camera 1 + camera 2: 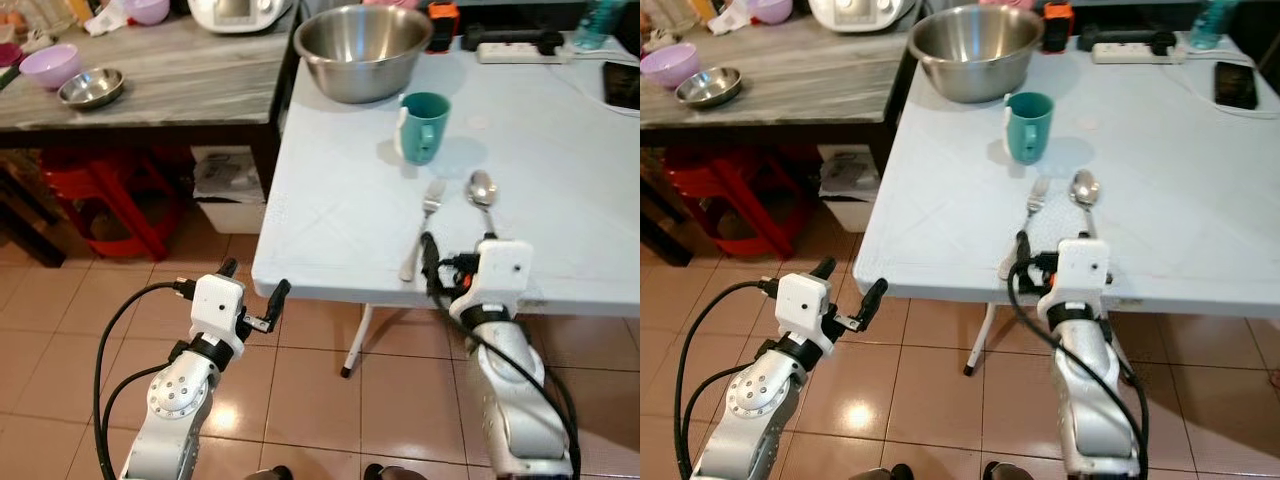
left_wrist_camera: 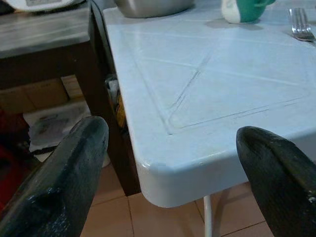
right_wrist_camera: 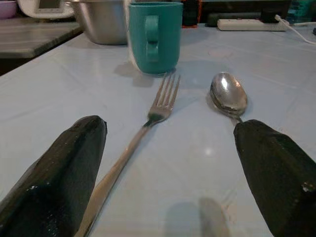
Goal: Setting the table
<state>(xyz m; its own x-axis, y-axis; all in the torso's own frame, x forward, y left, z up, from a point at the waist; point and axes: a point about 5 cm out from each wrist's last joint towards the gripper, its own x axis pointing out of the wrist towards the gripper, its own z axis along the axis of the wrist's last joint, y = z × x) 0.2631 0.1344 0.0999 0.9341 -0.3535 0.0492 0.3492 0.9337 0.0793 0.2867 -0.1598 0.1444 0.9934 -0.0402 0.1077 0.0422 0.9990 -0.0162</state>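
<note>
On the white table [image 1: 330, 200] a fork [image 1: 425, 215] and a spoon [image 1: 482, 188] lie side by side near the front edge. A teal mug [image 1: 424, 127] stands just behind them, and a large steel bowl [image 1: 362, 50] sits farther back. My right gripper [image 1: 455, 262] is open at the table's front edge, over the handle ends; in the right wrist view the fork [image 3: 148, 123] and spoon [image 3: 228, 94] lie between its fingers [image 3: 64, 168]. My left gripper [image 1: 254, 280] hangs open and empty above the floor, just left of the table's near corner [image 2: 163, 182].
A wooden side table [image 1: 180, 80] at the left carries a purple bowl [image 1: 50, 65] and a small steel bowl [image 1: 91, 87]. Under it are a red stool [image 1: 100, 195] and a white box [image 1: 230, 190]. A power strip [image 1: 515, 50] and phone [image 1: 622, 85] lie at the table's back right.
</note>
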